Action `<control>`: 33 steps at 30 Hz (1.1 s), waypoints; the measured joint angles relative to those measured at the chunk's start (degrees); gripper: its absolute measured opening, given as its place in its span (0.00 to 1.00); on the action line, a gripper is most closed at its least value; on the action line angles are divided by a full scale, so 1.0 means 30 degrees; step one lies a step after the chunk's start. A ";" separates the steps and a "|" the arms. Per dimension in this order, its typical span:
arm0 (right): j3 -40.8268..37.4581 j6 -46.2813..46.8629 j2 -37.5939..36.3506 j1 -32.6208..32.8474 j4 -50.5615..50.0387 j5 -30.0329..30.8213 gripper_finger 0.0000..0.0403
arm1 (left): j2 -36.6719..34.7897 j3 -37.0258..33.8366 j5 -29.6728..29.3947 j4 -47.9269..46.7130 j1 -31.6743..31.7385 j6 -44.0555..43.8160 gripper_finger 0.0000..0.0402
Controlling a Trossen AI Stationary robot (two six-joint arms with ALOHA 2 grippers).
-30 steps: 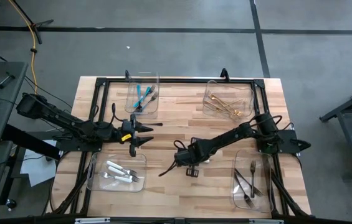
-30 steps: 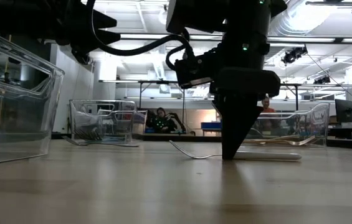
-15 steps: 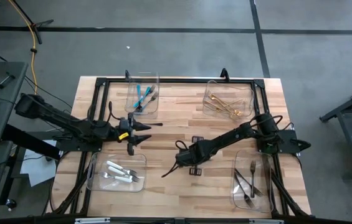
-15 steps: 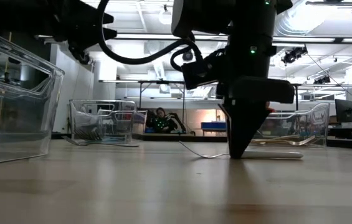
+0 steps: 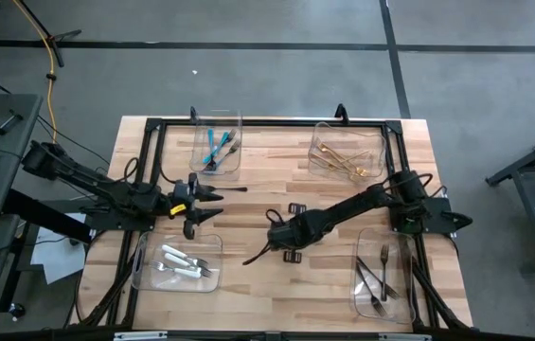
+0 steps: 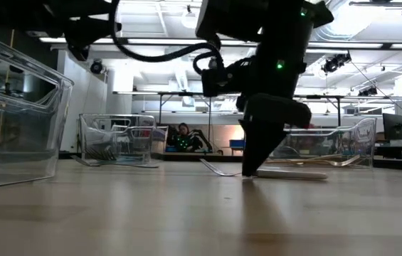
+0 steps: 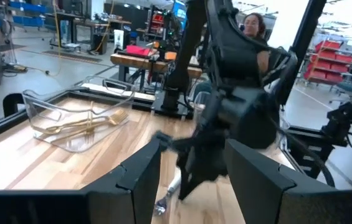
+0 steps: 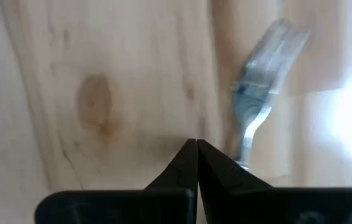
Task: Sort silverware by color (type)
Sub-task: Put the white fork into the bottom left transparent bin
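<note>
One camera hangs overhead and looks straight down, taking in the whole wooden tabletop [image 5: 248, 204], both arms and the grey floor around it. Another sits at board level, looking flat across the wood into the workshop behind, so the arm fills its upper half from close by. The left wrist camera looks forward past its own two dark fingers [image 7: 139, 174] across the tabletop at the other arm and the clear bin of gold cutlery [image 7: 79, 124], which the overhead view shows too. The right wrist camera points down, very near the wood, at a fork [image 8: 260, 74]; the level view shares that fork.
</note>
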 joint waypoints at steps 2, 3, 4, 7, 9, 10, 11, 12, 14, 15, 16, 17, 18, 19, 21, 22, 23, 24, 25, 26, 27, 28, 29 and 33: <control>-0.0078 -0.0143 -0.0819 -0.0013 -0.0011 0.0092 0.01 | -0.0024 0.0000 -0.0105 -0.0099 -0.0014 0.0000 0.43; -0.0063 -0.0343 -0.1353 0.0025 0.0078 0.0207 0.01 | -0.0022 0.0000 -0.0202 -0.0123 -0.0014 0.0007 0.43; -0.0006 -0.0514 -0.1885 0.0056 0.0128 0.0324 0.01 | -0.0020 0.0000 -0.0244 -0.0120 -0.0011 0.0007 0.43; 0.0002 -0.0678 -0.3001 0.0013 0.0088 0.0509 0.00 | -0.0014 0.0000 -0.0327 -0.0116 0.0037 0.0012 0.43; 0.0002 0.0256 -0.3434 -0.0384 0.0066 0.0083 0.00 | -0.0014 0.0000 -0.0379 -0.0100 0.0037 0.0007 0.43; 0.0016 0.0686 -0.3552 -0.0688 0.0038 -0.0372 0.00 | -0.0014 0.0000 -0.0377 -0.0082 0.0037 0.0007 0.43; -0.0018 0.0945 -0.3575 -0.0941 -0.0078 -0.0885 0.00 | -0.0014 0.0000 -0.0372 -0.0058 0.0037 0.0000 0.43; -0.0224 0.1092 -0.3575 -0.1172 0.0001 -0.1445 0.01 | -0.0014 0.0000 -0.0372 -0.0051 0.0030 -0.0021 0.43; -0.0888 0.1520 -0.3554 -0.1507 -0.0127 -0.2701 0.06 | -0.0007 -0.0005 -0.0308 -0.0133 0.0024 -0.0172 0.43; -0.1283 0.1915 -0.3541 -0.1632 -0.0112 -0.3252 0.10 | -0.0003 -0.0007 -0.0291 -0.0222 0.0022 -0.0311 0.43; -0.1734 0.2235 -0.3532 -0.1710 -0.0109 -0.3669 0.14 | -0.0003 -0.0007 -0.0290 -0.0319 0.0022 -0.0435 0.43; -0.2171 0.2352 -0.3532 -0.1814 -0.0147 -0.3985 0.18 | 0.0000 -0.0008 -0.0284 -0.0410 0.0022 -0.0475 0.43; -0.2538 0.2357 -0.3523 -0.1910 -0.0143 -0.4082 0.23 | 0.0000 -0.0015 -0.0284 -0.0467 0.0023 -0.0478 0.43; -0.2876 0.2357 -0.3517 -0.1961 -0.0047 -0.4310 0.27 | 0.0000 -0.0015 -0.0284 -0.0480 0.0029 -0.0481 0.43; -0.3306 0.2467 -0.3517 -0.2120 0.0583 -0.4458 0.36 | 0.0000 -0.0015 -0.0284 -0.0472 0.0029 -0.0481 0.43; -0.3390 0.2544 -0.3517 -0.2140 0.0911 -0.4459 0.39 | 0.0000 -0.0015 -0.0284 -0.0476 0.0029 -0.0481 0.43; -0.3430 0.2414 -0.3517 -0.2142 0.1223 -0.4336 0.43 | 0.0000 -0.0015 -0.0284 -0.0469 0.0029 -0.0481 0.43; -0.3430 0.2268 -0.3517 -0.2119 0.1443 -0.4016 0.45 | 0.0000 -0.0015 -0.0287 -0.0466 0.0029 -0.0481 0.43; -0.3430 0.2162 -0.3492 -0.2056 0.1603 -0.3564 0.47 | 0.0000 -0.0015 -0.0339 -0.0466 0.0029 -0.0481 0.43; -0.3430 0.2046 -0.3417 -0.2028 0.1746 -0.3221 0.49 | 0.0000 -0.0015 -0.0454 -0.0461 0.0029 -0.0481 0.43; -0.3430 0.2011 -0.3304 -0.2035 0.1832 -0.2990 0.49 | 0.0000 -0.0015 -0.0550 -0.0459 0.0029 -0.0481 0.43; -0.3430 0.1864 -0.3155 -0.2040 0.1874 -0.2892 0.50 | 0.0000 -0.0022 -0.0598 -0.0459 0.0029 -0.0481 0.43; -0.3430 0.1747 -0.2994 -0.2038 0.2008 -0.2854 0.50 | 0.0000 -0.0022 -0.0605 -0.0459 0.0029 -0.0488 0.43; -0.3430 0.1680 -0.2165 -0.1841 0.2280 -0.1641 0.50 | 0.0000 -0.0022 -0.0615 -0.0466 0.0037 -0.0503 0.43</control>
